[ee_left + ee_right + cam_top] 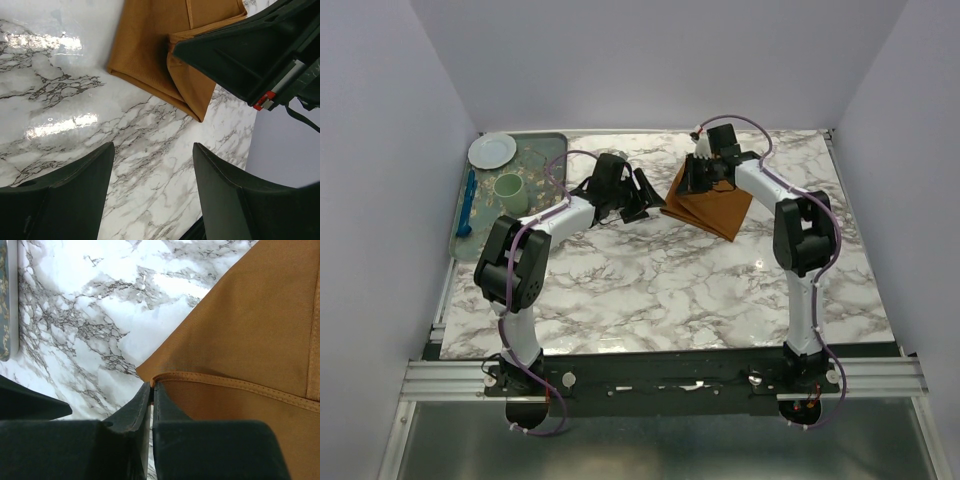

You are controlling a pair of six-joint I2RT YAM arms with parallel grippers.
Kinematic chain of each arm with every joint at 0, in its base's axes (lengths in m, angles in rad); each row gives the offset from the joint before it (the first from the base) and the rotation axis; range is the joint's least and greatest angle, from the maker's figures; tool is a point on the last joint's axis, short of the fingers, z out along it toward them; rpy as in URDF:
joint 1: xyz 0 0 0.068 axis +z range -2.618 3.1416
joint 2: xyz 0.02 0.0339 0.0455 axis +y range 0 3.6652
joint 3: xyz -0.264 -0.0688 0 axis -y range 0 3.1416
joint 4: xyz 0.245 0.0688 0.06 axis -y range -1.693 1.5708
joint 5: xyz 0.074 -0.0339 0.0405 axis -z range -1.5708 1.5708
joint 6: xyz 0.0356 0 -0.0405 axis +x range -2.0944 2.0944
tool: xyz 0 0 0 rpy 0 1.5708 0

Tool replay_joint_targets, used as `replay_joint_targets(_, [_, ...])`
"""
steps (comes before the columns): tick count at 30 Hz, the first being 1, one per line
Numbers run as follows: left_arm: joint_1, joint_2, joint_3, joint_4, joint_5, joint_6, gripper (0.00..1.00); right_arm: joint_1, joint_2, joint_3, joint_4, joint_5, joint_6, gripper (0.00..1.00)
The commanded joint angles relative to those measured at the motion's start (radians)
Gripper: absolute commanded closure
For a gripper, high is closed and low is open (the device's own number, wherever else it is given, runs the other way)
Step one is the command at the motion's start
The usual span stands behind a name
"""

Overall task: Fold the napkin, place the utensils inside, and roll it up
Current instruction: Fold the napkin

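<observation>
The rust-orange napkin (712, 207) lies folded on the marble table at the back middle; it also shows in the left wrist view (150, 55) and the right wrist view (250, 325). My right gripper (698, 176) is shut on the napkin's hemmed corner (153, 381) at its far left end. My left gripper (645, 198) is open and empty just left of the napkin, its fingers (70, 195) above bare marble. The copper fork is not in view.
A grey-green tray (542, 145) at the back left holds a white plate (492, 150), a pale green cup (511, 191) and a blue utensil (469, 203). White walls close in the table on three sides.
</observation>
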Motion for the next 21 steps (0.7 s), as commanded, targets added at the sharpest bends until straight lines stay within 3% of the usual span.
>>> replay_joint_targets(1, [0.006, 0.0, 0.007, 0.023, 0.01, -0.014, 0.27, 0.009, 0.036, 0.042, -0.049, -0.081, 0.02, 0.82])
replay_joint_targets(7, [0.006, 0.072, 0.075, 0.076, 0.045, -0.052, 0.29, -0.028, -0.045, 0.038, -0.072, -0.185, 0.034, 0.6])
replay_joint_targets(11, [-0.005, 0.141, 0.165, 0.096, 0.085, -0.066, 0.34, -0.12, -0.134, -0.023, -0.065, -0.259, 0.042, 0.55])
replay_joint_targets(12, [-0.009, 0.169, 0.18, 0.101, 0.088, -0.072, 0.34, -0.136, -0.171, -0.051, -0.074, -0.256, 0.025, 0.33])
replay_joint_targets(13, [-0.013, 0.181, 0.208, 0.116, 0.092, -0.081, 0.36, -0.144, -0.195, -0.075, -0.081, -0.218, 0.011, 0.0])
replay_joint_targets(21, [-0.062, 0.336, 0.34, 0.151, 0.146, -0.115, 0.5, -0.236, -0.406, -0.425, -0.016, -0.035, -0.003, 0.0])
